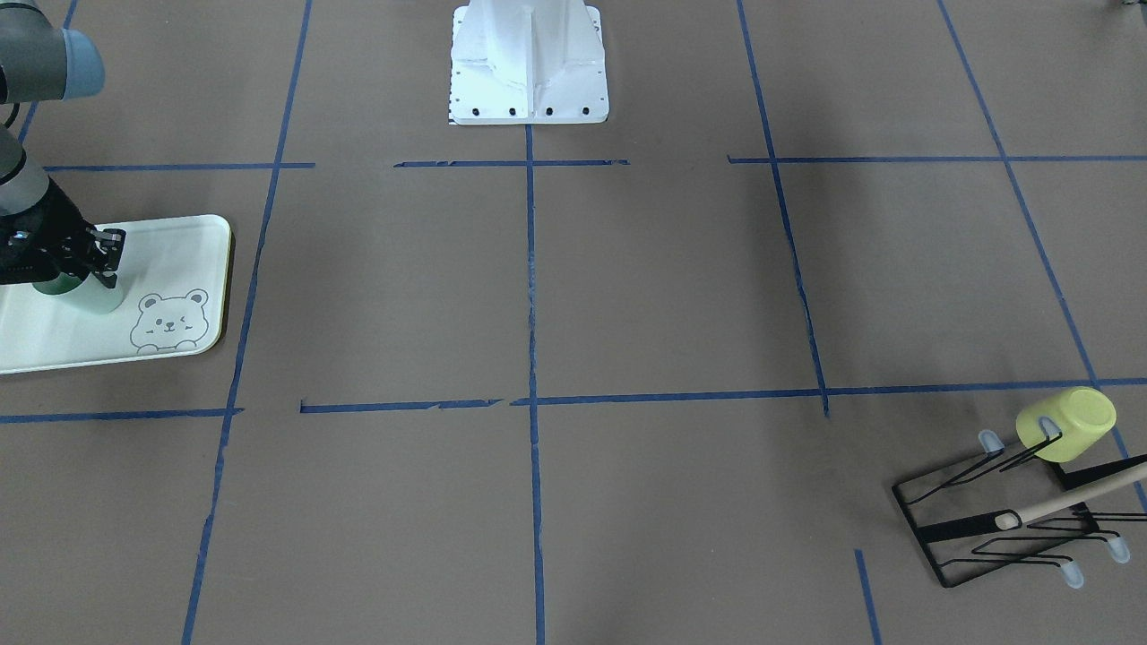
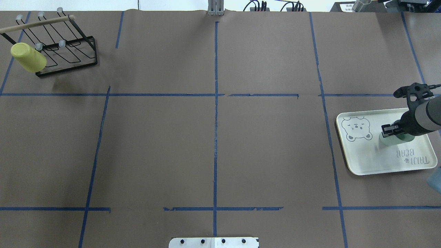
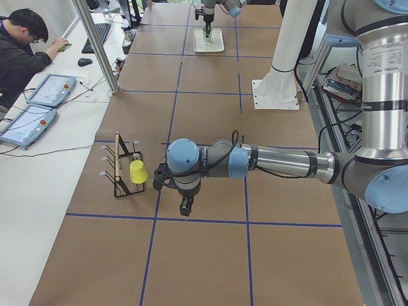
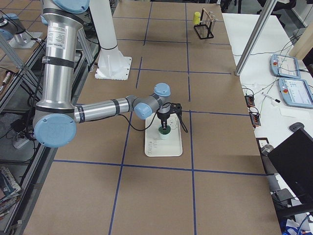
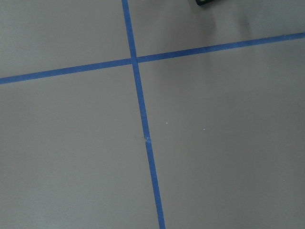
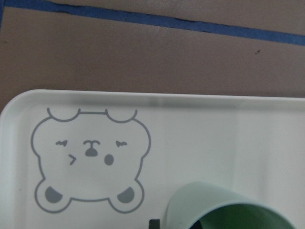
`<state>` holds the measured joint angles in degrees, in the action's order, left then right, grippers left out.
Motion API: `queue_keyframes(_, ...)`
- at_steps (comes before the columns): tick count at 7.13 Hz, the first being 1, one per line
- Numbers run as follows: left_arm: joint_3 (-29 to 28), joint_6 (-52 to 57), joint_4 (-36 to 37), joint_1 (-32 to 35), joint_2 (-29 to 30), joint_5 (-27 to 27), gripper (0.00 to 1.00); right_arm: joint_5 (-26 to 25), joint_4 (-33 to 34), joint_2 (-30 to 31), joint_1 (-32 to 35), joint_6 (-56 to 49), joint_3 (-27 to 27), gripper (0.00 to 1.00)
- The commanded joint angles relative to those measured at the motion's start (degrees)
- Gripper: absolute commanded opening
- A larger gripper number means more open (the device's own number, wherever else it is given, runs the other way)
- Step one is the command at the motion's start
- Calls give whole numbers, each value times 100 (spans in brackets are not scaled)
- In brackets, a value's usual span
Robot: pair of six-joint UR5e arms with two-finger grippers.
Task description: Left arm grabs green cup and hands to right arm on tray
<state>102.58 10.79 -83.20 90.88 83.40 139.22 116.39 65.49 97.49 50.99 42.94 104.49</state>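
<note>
The green cup (image 1: 94,297) stands upright on the tray (image 1: 179,251), beside the bear drawing. It also shows in the overhead view (image 2: 396,139) and the right wrist view (image 6: 214,205). My right gripper (image 1: 103,264) comes down on the cup's rim and is opening to let go of its wall, with one finger outside the cup. The tray (image 2: 379,162) lies at the table's right end. My left gripper (image 3: 185,207) shows only in the exterior left view, hanging over bare table near the cup rack. I cannot tell whether it is open or shut. The left wrist view shows only taped paper.
A yellow-green cup (image 2: 27,57) hangs on a black wire rack (image 2: 65,51) with a wooden rod at the far left corner. The white robot base (image 1: 529,63) stands at the table's middle edge. Blue tape lines grid the brown paper. An operator sits at a side desk (image 3: 25,44).
</note>
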Motion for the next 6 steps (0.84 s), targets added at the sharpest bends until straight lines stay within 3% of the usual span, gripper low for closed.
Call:
queue_keyframes(1, -2, 2, -4, 0, 10, 0, 100, 41, 51, 33, 42, -22, 341, 100)
queue_keyframes(3, -2, 2, -4, 0, 10, 0, 100, 434, 924, 34, 768, -563, 798, 100)
queue_keyframes(5, 7, 2, -21, 0, 27, 0, 100, 945, 2025, 138, 1830, -2519, 1029, 100)
queue_keyframes(6, 7, 2, -91, 0, 19, -9, 100, 964, 2090, 513, 2210, -3424, 1012, 100)
